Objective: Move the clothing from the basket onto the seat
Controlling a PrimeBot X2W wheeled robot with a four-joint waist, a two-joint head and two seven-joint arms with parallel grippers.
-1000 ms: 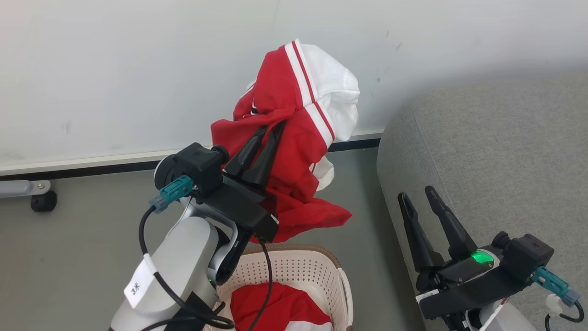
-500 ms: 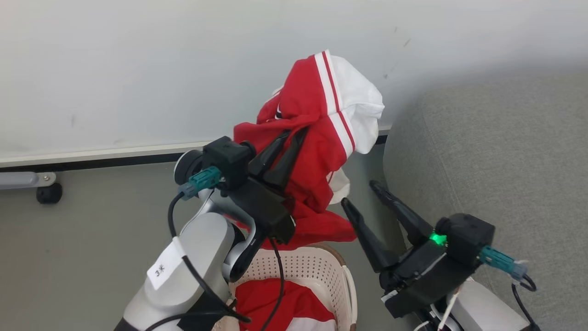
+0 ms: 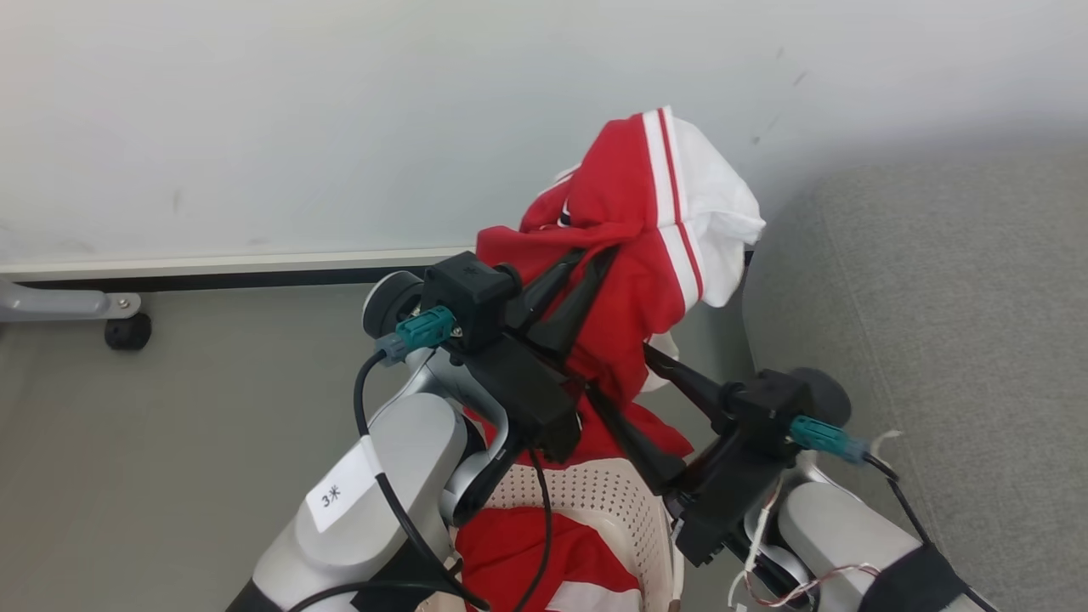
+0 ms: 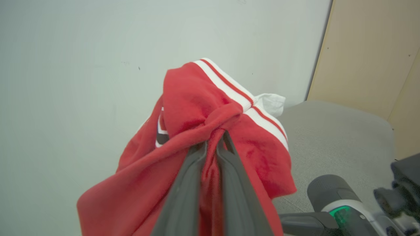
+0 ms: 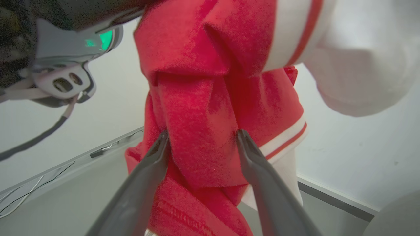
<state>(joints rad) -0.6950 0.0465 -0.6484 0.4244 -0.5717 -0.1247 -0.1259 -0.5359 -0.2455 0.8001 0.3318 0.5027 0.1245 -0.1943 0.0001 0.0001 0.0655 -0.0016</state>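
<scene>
The left gripper (image 3: 589, 257) has its two fingers pressed together on a bunched fold of a red garment (image 3: 629, 212) and holds it up in the air in front of the pale wall (image 3: 340, 127). The fabric drapes over and around the fingertips. Its white panel (image 3: 714, 221), edged with white and red stripes, sits at about 1 o'clock from the grip, and the rest hangs toward 6 o'clock.

In the head view the basket (image 3: 625, 510) is at 6 o'clock from the garment, at the bottom edge and partly hidden by the left forearm. More red clothing (image 3: 518, 552) lies inside it. The hanging hem comes close to the basket's far rim, but I cannot tell whether it touches.

The right gripper (image 5: 202, 132) reaches in from about 4 o'clock with its fingers spread wide apart. The hanging part of the garment lies between them, one finger on each side, and they do not pinch it.

The grey sofa (image 3: 935, 297) is at 3 o'clock from the garment, with its rounded edge just beside the white panel. A small black caster (image 3: 127, 331) stands on the grey floor (image 3: 170, 442) at 9 o'clock, near the foot of the wall
</scene>
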